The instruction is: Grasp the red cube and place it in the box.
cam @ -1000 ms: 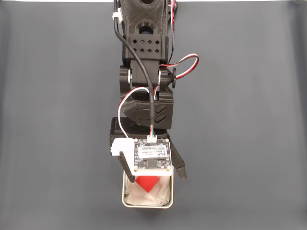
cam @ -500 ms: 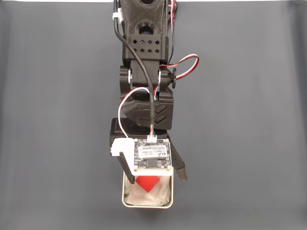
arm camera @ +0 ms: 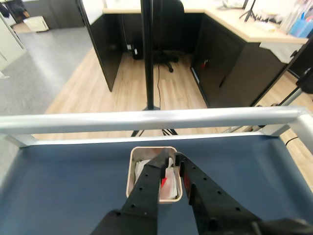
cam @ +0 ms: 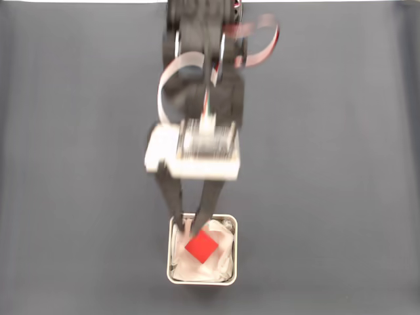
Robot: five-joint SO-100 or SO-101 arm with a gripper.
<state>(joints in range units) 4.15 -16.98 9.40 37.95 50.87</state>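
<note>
Fixed view showed us the red cube [cam: 201,246] lying inside the box [cam: 233,226] on the counter [cam: 328,164]; our hand [cam: 189,223] was slightly open above it, holding nothing. Placing looked done.

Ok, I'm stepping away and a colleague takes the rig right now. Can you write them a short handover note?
Gripper: jaws a little apart, holding nothing; tips over the near rim of the box in the fixed view, arm blurred with motion.
Red cube: lying on the white lining inside the box, free of the fingers. The wrist view shows a sliver of red between the fingers, inside the tin.
Done: the cube is in the box and released.
Left: nothing on the placement itself; probably just bring the arm clear of the box to a rest pose.
</note>
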